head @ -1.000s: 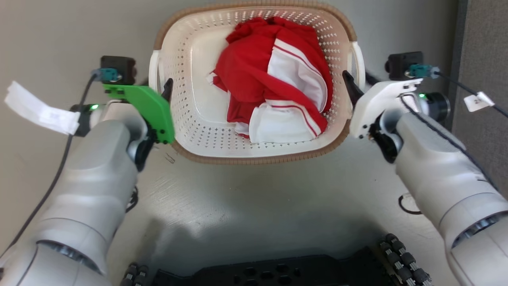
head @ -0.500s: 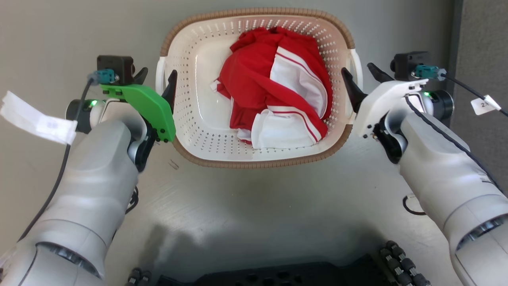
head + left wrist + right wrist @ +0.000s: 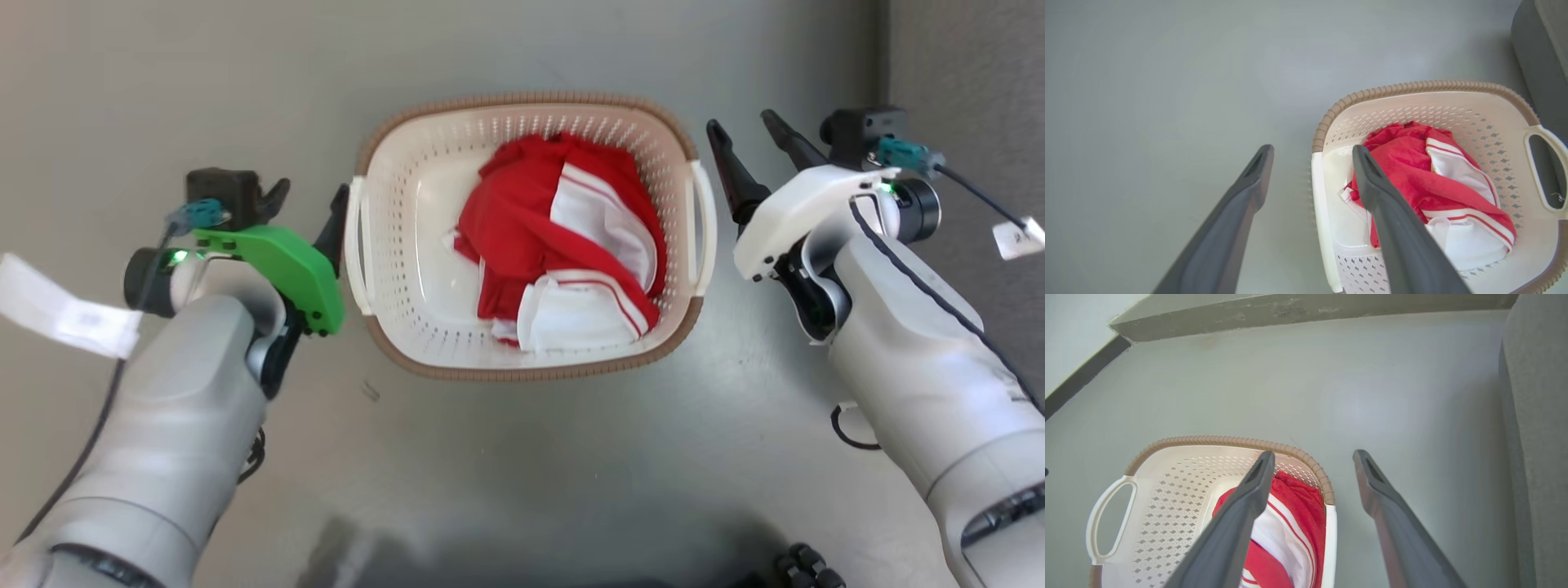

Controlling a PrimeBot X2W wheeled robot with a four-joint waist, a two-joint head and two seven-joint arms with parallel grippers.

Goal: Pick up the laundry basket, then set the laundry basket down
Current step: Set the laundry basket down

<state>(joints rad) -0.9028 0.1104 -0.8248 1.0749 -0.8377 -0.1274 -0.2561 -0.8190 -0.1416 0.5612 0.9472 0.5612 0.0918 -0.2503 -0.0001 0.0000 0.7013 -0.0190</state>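
Looking down from my head, I see the laundry basket [image 3: 531, 371] standing on the grey floor [image 3: 522, 474] between my arms, with a red and white garment [image 3: 563, 245] bunched inside. My left gripper [image 3: 309, 204] is spread wide, empty, just beside the left handle [image 3: 357, 245]. My right gripper [image 3: 741, 122], equally wide and empty, sits near the right handle [image 3: 705, 229]. From my left wrist, one finger crosses the basket's edge and the other lies over bare floor. My right wrist shows the same split.
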